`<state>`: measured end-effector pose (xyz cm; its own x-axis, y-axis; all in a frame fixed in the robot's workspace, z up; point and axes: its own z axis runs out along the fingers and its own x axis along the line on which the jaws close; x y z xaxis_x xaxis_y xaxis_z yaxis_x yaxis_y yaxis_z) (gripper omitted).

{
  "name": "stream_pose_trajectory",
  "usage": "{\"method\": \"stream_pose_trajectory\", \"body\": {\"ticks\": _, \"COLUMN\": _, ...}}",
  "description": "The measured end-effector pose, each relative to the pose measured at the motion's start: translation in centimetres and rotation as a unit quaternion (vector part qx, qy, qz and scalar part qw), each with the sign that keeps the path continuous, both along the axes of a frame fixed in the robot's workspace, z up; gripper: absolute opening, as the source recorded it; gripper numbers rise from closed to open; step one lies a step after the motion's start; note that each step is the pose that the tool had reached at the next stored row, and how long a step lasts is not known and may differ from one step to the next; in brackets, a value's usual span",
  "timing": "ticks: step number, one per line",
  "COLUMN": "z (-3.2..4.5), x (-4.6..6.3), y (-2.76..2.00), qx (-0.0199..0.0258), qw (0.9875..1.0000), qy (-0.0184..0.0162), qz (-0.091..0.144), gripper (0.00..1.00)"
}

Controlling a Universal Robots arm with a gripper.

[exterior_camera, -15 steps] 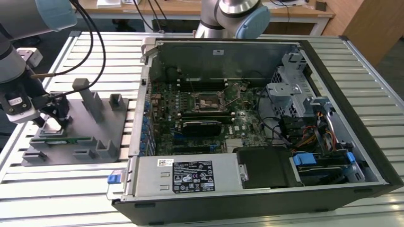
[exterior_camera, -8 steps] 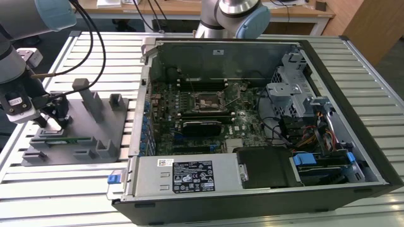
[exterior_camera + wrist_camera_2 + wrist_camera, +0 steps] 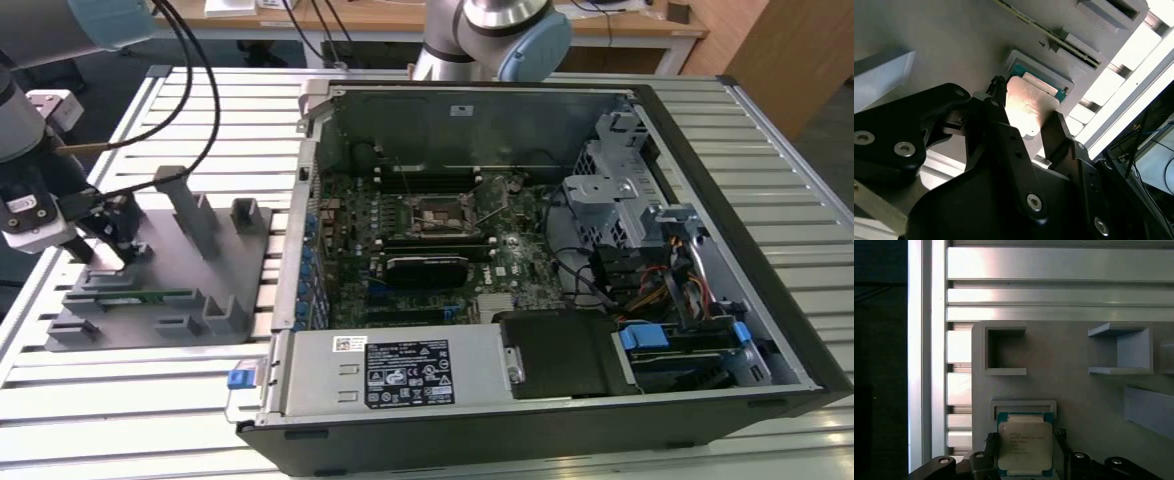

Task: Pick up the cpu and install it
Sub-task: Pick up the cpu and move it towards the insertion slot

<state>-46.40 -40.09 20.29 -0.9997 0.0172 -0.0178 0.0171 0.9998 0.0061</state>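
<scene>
Gripper (image 3: 1025, 436), black, sits low astride the cpu (image 3: 1025, 452) in both wrist views; can't tell if it's clamped on or loose. Exterior view adds the wider scene: slatted table (image 3: 120, 420) carrying an open PC case (image 3: 534, 435) w/ square socket (image 3: 441, 215) mid-board, and a grey tray (image 3: 160, 260) just beside the case. Memory stick (image 3: 144, 296) lies near the tray edge closest to that camera. Cpu, silver top w/ green rim, lies flat in its recess by the tray edge on the exterior view's left.
</scene>
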Motion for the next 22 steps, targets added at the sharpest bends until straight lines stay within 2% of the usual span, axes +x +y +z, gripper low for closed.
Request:
{"method": "stream_pose_trajectory", "body": {"ticks": 3, "z": 0.65, "x": 0.0, "y": 0.00, "qx": 0.0000, "qw": 1.0000, "qy": 0.0000, "qz": 0.000, "gripper": 0.53}}
{"method": "stream_pose_trajectory", "body": {"ticks": 9, "z": 0.75, "x": 0.0, "y": 0.00, "qx": 0.0000, "qw": 1.0000, "qy": 0.0000, "qz": 0.000, "gripper": 0.53}}
{"method": "stream_pose_trajectory", "body": {"ticks": 16, "z": 1.86, "x": 0.0, "y": 0.00, "qx": 0.0000, "qw": 1.0000, "qy": 0.0000, "qz": 0.000, "gripper": 0.53}}
{"method": "stream_pose_trajectory", "body": {"ticks": 22, "z": 2.37, "x": 0.0, "y": 0.00, "qx": 0.0000, "qw": 1.0000, "qy": 0.0000, "qz": 0.000, "gripper": 0.53}}
